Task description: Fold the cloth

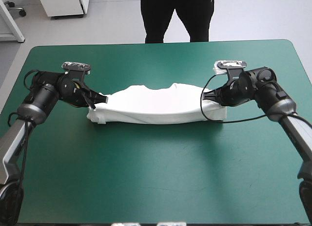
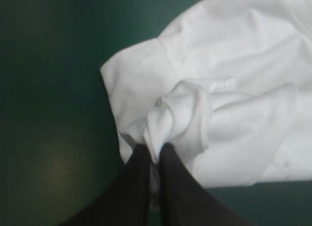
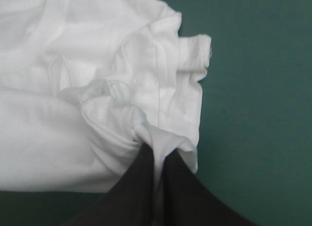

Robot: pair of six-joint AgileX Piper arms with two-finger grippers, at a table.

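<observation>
The white T-shirt (image 1: pixel 156 106) lies in a long folded band across the middle of the teal-green table, stretched between the two arms. My left gripper (image 1: pixel 95 100) is at its left end, shut on a bunched fold of the T-shirt (image 2: pixel 180 118); the cloth is pinched between the black fingers (image 2: pixel 139 182), near my left gripper (image 2: pixel 155 155). My right gripper (image 1: pixel 207 95) is at the right end, shut on a gathered fold of the T-shirt (image 3: pixel 112 118) near a sleeve hem. In the right wrist view my right gripper (image 3: pixel 158 160) holds the T-shirt between its fingers (image 3: pixel 183 187).
Bare teal-green cover (image 1: pixel 156 177) spreads in front of the T-shirt toward the near edge and behind it toward the far edge.
</observation>
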